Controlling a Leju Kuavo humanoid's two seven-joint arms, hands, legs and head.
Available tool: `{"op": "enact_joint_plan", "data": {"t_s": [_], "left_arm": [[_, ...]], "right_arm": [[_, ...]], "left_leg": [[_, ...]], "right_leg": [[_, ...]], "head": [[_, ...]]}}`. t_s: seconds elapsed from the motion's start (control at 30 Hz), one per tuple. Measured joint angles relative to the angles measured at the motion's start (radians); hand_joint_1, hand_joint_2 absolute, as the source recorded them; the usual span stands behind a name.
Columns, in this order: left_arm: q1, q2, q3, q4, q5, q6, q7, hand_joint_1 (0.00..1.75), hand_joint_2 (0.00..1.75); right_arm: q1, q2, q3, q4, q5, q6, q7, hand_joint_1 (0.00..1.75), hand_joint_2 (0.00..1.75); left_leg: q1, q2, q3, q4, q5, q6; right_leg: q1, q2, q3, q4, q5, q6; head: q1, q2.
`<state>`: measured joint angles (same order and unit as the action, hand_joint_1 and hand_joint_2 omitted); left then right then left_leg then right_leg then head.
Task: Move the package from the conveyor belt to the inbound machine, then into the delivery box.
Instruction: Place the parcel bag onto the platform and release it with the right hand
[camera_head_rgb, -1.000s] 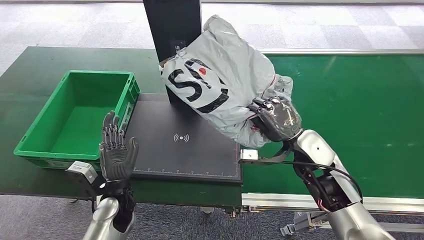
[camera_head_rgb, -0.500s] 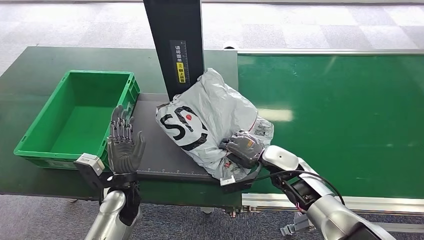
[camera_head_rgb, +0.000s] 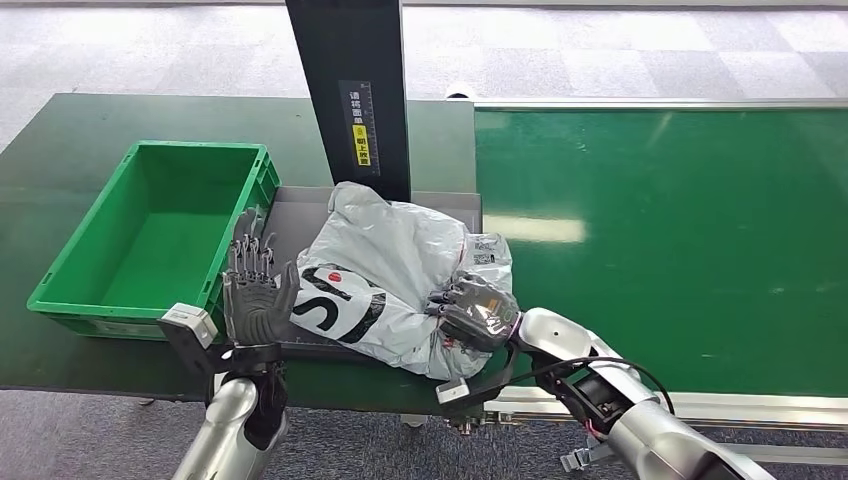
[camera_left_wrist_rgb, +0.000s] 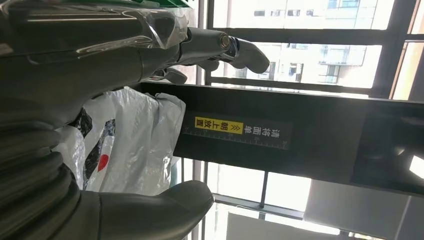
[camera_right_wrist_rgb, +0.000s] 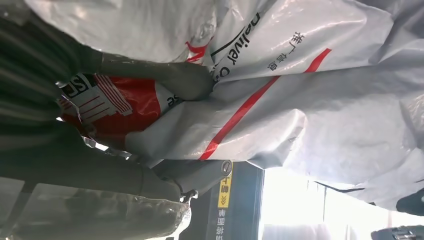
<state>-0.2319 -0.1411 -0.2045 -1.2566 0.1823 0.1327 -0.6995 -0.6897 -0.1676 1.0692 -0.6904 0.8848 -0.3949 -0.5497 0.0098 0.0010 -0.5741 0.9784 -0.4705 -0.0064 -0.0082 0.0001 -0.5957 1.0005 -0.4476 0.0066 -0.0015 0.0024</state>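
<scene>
A grey plastic mail bag (camera_head_rgb: 385, 275) with black lettering and a red dot lies on the black scanner plate (camera_head_rgb: 300, 210) of the inbound machine, in front of its dark upright post (camera_head_rgb: 352, 90). My right hand (camera_head_rgb: 472, 312) grips the bag's near right corner; the right wrist view shows the crumpled bag (camera_right_wrist_rgb: 310, 100) pinched against the thumb. My left hand (camera_head_rgb: 255, 290) is raised upright beside the bag's left end, fingers spread, holding nothing. The left wrist view shows the bag (camera_left_wrist_rgb: 125, 145) just beyond its fingers (camera_left_wrist_rgb: 220, 47).
A green crate (camera_head_rgb: 150, 235) stands left of the scanner plate on the dark green table (camera_head_rgb: 60, 130). The green conveyor belt (camera_head_rgb: 680, 230) stretches away to the right, with its metal frame along the near edge.
My right hand has lowered the bag from the air onto the scanner plate, where it now lies flatter. My left hand has crept slightly right, closer to the bag.
</scene>
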Motion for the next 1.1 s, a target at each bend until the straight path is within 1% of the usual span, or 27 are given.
{"op": "enact_joint_plan", "data": {"t_s": [0.03,0.1,0.13,0.17,0.2,0.47,0.63,0.77,0.87,0.97,1.1], "left_arm": [[-0.001,0.000,-0.001,0.003,0.000,-0.001,0.000,0.00,1.75],[-0.002,0.000,-0.002,0.007,0.002,-0.004,0.000,0.00,1.75],[-0.002,0.000,-0.003,0.009,0.004,-0.006,0.000,0.00,1.75],[-0.003,0.001,-0.004,0.012,0.005,-0.007,0.000,0.00,1.75],[-0.003,0.001,-0.006,0.014,0.006,-0.009,0.000,0.00,1.75],[-0.023,0.002,-0.024,0.038,0.007,-0.018,-0.001,0.00,1.75],[-0.037,0.001,-0.029,0.050,0.007,-0.025,0.000,0.00,1.75],[-0.041,0.001,-0.030,0.057,0.007,-0.028,0.000,0.00,1.75],[-0.047,0.001,-0.031,0.065,0.007,-0.028,-0.001,0.00,1.75],[-0.051,0.001,-0.034,0.072,0.008,-0.027,-0.001,0.00,1.75],[-0.052,0.001,-0.039,0.076,0.008,-0.026,-0.001,0.00,1.75]], "right_arm": [[0.004,0.001,0.002,0.000,0.004,-0.005,0.007,1.24,1.75],[0.008,0.001,0.006,0.000,0.010,-0.008,0.018,0.45,1.75],[0.009,0.000,0.006,0.000,0.011,-0.008,0.021,0.21,1.75],[0.009,0.000,0.007,0.000,0.011,-0.009,0.023,0.05,1.75],[0.010,-0.002,0.007,0.000,0.010,-0.012,0.026,0.00,1.75],[0.020,-0.012,-0.008,0.000,-0.009,-0.060,0.051,0.00,1.75],[0.041,-0.026,-0.051,-0.053,-0.062,-0.090,0.031,0.00,1.75],[0.085,-0.056,-0.119,-0.159,-0.182,-0.114,-0.037,0.00,1.75],[0.130,-0.072,-0.177,-0.250,-0.287,-0.111,-0.095,0.00,1.75],[0.186,-0.078,-0.236,-0.343,-0.410,-0.080,-0.135,0.00,1.75],[0.262,-0.077,-0.310,-0.455,-0.536,-0.013,-0.147,0.00,1.75]], "left_leg": [[0.000,0.000,0.000,0.000,0.000,0.000],[0.000,0.000,0.000,0.000,0.000,0.000],[0.000,0.000,0.000,0.000,0.000,0.000],[0.000,0.000,0.000,0.000,0.000,0.000],[0.000,0.000,0.000,0.000,0.000,0.000],[0.000,0.000,0.000,0.000,0.000,0.000],[0.000,0.000,0.000,0.000,0.000,0.000],[0.000,0.000,0.000,0.000,0.000,0.000],[0.000,0.000,0.000,0.000,0.000,0.000],[0.000,0.000,0.000,0.000,0.000,0.000],[0.000,0.000,0.000,0.000,0.000,0.000]], "right_leg": [[0.000,0.000,0.000,0.000,0.000,0.000],[0.000,0.000,0.000,0.000,0.000,0.000],[0.000,0.000,0.000,0.000,0.000,0.000],[0.000,0.000,0.000,0.000,0.000,0.000],[0.000,0.000,0.000,0.000,0.000,0.000],[0.000,0.000,0.000,0.000,0.000,0.000],[0.000,0.000,0.000,0.000,0.000,0.000],[0.000,0.000,0.000,0.000,0.000,0.000],[0.000,0.000,0.000,0.000,0.000,0.000],[0.000,0.000,0.000,0.000,0.000,0.000],[0.000,0.000,0.000,0.000,0.000,0.000]], "head": [[0.000,0.000],[0.000,0.000],[0.000,0.000],[0.000,0.000],[0.000,0.000],[0.000,0.000],[0.000,0.000],[0.000,0.000],[0.000,0.000],[0.000,0.000],[0.000,0.000]]}}
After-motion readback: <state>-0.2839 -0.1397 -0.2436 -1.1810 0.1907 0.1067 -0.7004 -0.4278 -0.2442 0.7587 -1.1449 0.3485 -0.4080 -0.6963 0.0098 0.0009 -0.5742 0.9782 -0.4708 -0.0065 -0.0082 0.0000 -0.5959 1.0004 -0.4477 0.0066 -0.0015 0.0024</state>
